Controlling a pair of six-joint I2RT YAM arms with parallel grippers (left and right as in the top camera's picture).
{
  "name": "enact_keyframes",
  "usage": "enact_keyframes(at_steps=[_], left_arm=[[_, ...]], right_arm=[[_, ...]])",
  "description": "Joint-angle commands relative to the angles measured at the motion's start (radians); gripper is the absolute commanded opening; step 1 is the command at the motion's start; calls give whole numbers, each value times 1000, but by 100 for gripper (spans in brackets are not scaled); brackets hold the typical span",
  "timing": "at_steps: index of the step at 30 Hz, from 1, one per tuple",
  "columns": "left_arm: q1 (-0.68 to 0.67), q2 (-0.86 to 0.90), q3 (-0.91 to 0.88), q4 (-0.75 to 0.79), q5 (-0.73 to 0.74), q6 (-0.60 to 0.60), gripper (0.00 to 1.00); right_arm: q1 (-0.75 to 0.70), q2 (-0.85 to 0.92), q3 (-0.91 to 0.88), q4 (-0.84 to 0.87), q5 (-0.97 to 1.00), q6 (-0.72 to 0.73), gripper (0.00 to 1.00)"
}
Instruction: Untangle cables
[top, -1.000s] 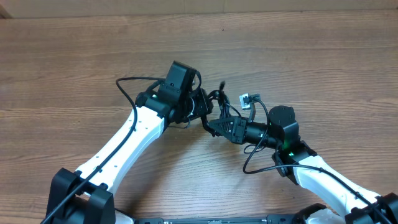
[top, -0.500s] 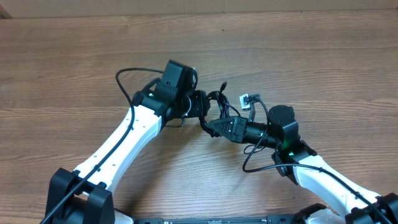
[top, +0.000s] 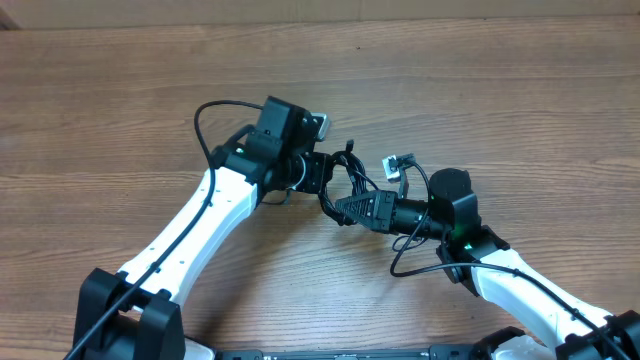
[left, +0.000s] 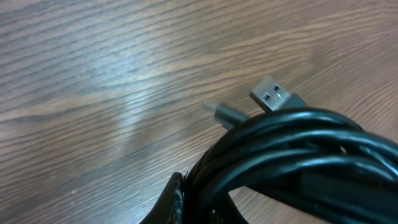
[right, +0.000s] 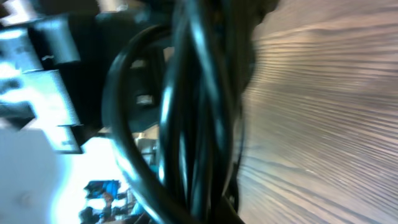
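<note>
Counting from overhead: two arms, two grippers, and one tangled bundle of cables (top: 352, 180) near the middle of the wooden table (top: 500, 90). Strung between the left gripper (top: 322, 172) and the right gripper (top: 342, 205), with its long axis running from upper left down to lower right. Trailing one loose strand off to the right.

Seen from the left wrist, two plugs jutting out of the black loops: a flat plug (left: 270, 94) and a narrower plug (left: 219, 112) just beside it, both pointing up and to the left over bare wood. Strands there sweeping from lower left to the right edge, too overlapped to count. Pressed right against the two dark fingers (left: 173, 199) showing at the bottom edge, so the left gripper closed onto the bundle.

Seen from the right wrist, only blurred black strands running top to bottom and filling the middle of the view; gripped there too, though no telling how narrow the gap is.
</note>
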Motion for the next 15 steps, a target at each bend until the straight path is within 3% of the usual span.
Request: enact_keyframes(at_steps=[1, 4, 8, 11, 15], left_arm=[[102, 1, 25, -35, -52, 48, 4], [169, 1, 25, -105, 130, 90, 4], [248, 2, 24, -151, 519, 216, 4], [267, 2, 24, -153, 647, 233, 4], [266, 2, 24, -143, 697, 232, 4]], right_arm=[[20, -10, -9, -100, 137, -98, 8], [20, -10, -9, -164, 259, -127, 8], [20, -10, -9, -169, 276, -148, 11], [20, -10, -9, -167, 266, -151, 11], [20, -10, -9, -126, 120, -185, 11]])
